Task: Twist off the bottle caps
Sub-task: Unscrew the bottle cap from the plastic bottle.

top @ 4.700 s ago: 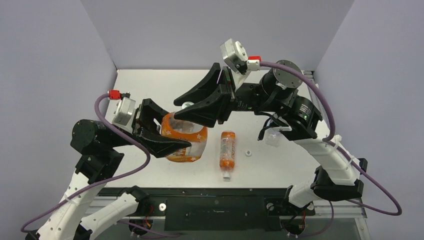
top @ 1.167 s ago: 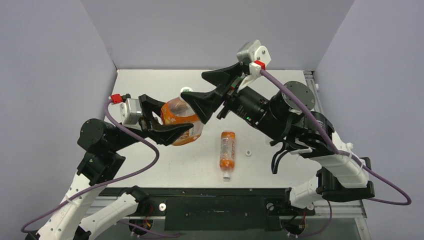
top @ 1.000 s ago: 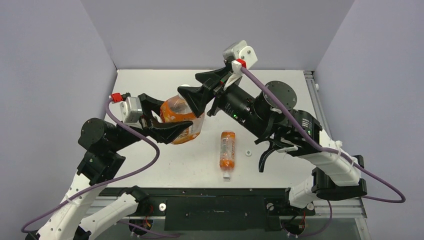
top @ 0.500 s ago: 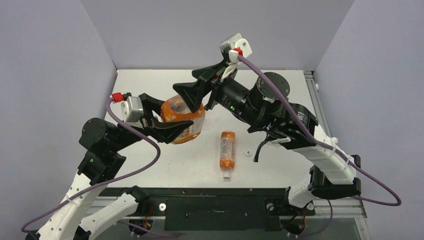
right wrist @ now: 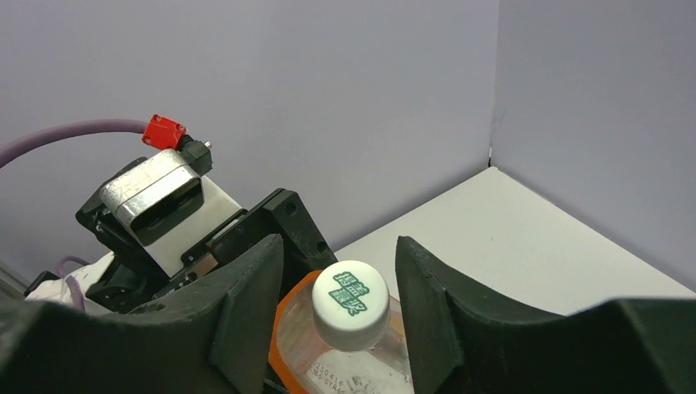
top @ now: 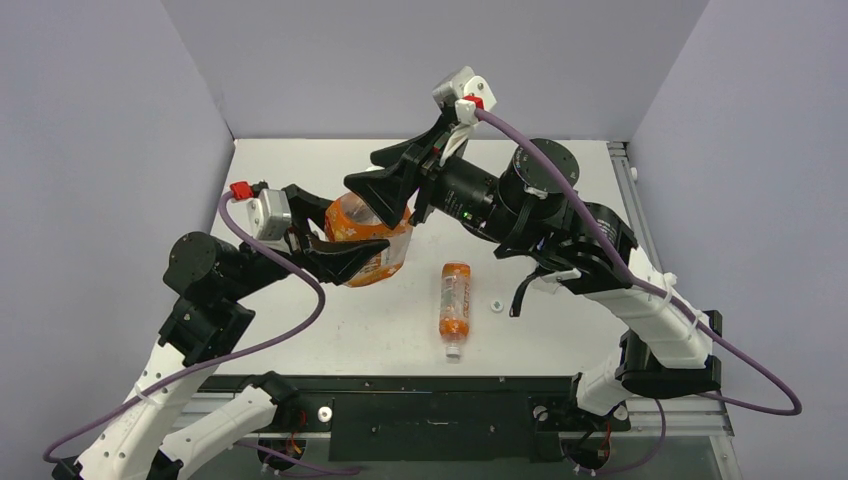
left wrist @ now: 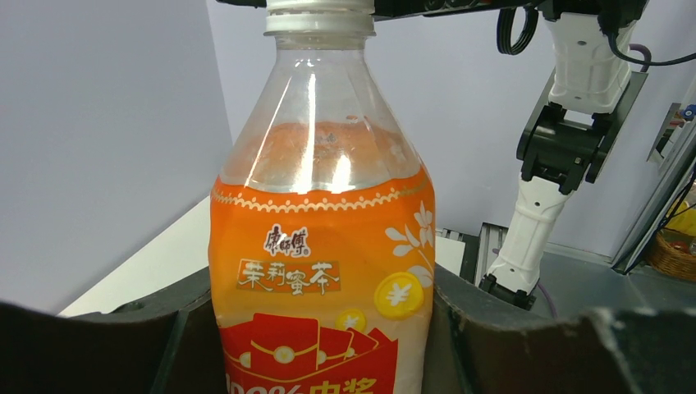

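Observation:
My left gripper (top: 352, 242) is shut on the wide squarish orange bottle (top: 368, 232) and holds it above the table. In the left wrist view both fingers press the bottle's label (left wrist: 320, 279), and its white cap (left wrist: 320, 15) is at the top edge. My right gripper (right wrist: 341, 305) is open. Its fingers stand on either side of the white cap with the green mark (right wrist: 351, 304) with gaps on both sides. In the top view the right gripper (top: 378, 182) covers that cap. No Pepsi bottles are in view.
A slim orange bottle (top: 455, 297) lies on the white table (top: 560, 330), its white cap (top: 453, 350) toward the near edge. A loose white cap (top: 497, 305) lies just right of it. Grey walls enclose the left, back and right.
My right gripper has shifted toward the back and is now open wider around the held bottle's cap. My left gripper has kept hold of the wide orange bottle and shifted only slightly.

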`<control>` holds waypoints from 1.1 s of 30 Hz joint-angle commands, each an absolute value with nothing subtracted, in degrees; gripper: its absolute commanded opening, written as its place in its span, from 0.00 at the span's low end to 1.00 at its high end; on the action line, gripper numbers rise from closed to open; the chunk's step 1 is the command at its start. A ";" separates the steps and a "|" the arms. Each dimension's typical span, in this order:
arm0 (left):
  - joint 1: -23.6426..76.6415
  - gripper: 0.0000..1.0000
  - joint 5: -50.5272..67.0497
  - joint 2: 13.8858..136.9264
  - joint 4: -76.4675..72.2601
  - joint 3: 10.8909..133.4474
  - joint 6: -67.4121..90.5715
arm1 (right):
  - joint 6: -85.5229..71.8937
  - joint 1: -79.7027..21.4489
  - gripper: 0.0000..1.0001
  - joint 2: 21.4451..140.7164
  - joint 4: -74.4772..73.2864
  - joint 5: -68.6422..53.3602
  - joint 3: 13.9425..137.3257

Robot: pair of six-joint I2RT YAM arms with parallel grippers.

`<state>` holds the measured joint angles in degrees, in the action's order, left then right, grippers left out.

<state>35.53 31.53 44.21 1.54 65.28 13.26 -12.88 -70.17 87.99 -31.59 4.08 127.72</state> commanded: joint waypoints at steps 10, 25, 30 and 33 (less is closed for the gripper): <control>35.60 0.00 30.96 44.10 -0.55 67.07 14.59 | -14.06 -68.25 0.50 90.14 -32.78 0.45 130.27; 35.60 0.00 31.34 43.38 -0.51 66.30 14.59 | -14.53 -67.47 0.56 87.67 -30.05 -1.04 129.06; 35.60 0.00 31.48 43.32 -0.59 66.20 14.74 | -14.40 -67.44 0.50 86.62 -28.90 -1.20 128.43; 35.60 0.00 31.47 43.42 -0.61 66.32 14.81 | -14.50 -67.47 0.44 87.14 -29.74 -1.50 128.96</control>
